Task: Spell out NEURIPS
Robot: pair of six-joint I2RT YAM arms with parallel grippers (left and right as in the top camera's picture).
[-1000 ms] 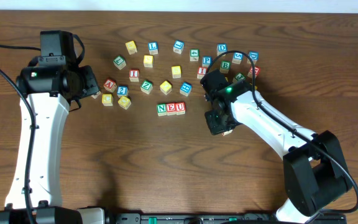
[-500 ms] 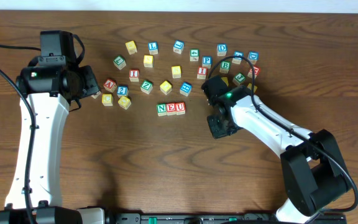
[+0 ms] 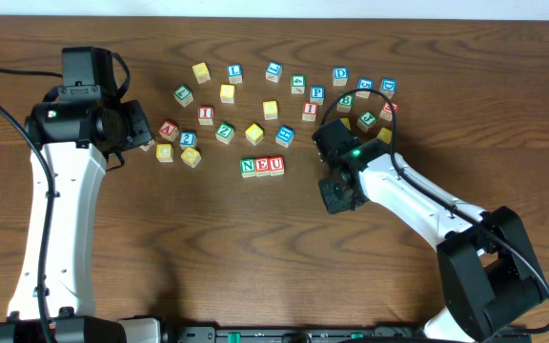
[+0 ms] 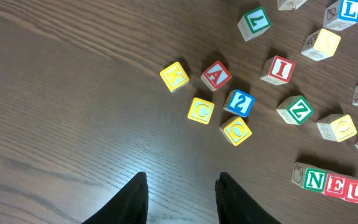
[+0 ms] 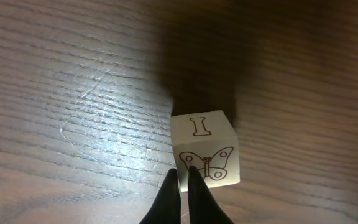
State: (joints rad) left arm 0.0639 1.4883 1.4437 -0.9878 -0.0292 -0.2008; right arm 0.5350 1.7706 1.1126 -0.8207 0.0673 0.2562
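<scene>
Right end effector (image 5: pixel 182 175): closed, tips overlapping butterfly cube (image 5: pixel 202 134), lower centre. Left end effector (image 4: pixel 182 199): fingers apart above counter (image 4: pixel 73 124), bottom edge.

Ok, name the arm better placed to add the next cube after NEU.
Right, probably. The right pincer, shut, is at a cube just right of the NEU row; the left pincer hangs open over bare table, holding nothing.

Green N (image 3: pixel 248 166), red E (image 3: pixel 262 166), red U (image 3: pixel 276 165) cubes touch in a row; blue P (image 3: pixel 317 93) lies well apart.
</scene>
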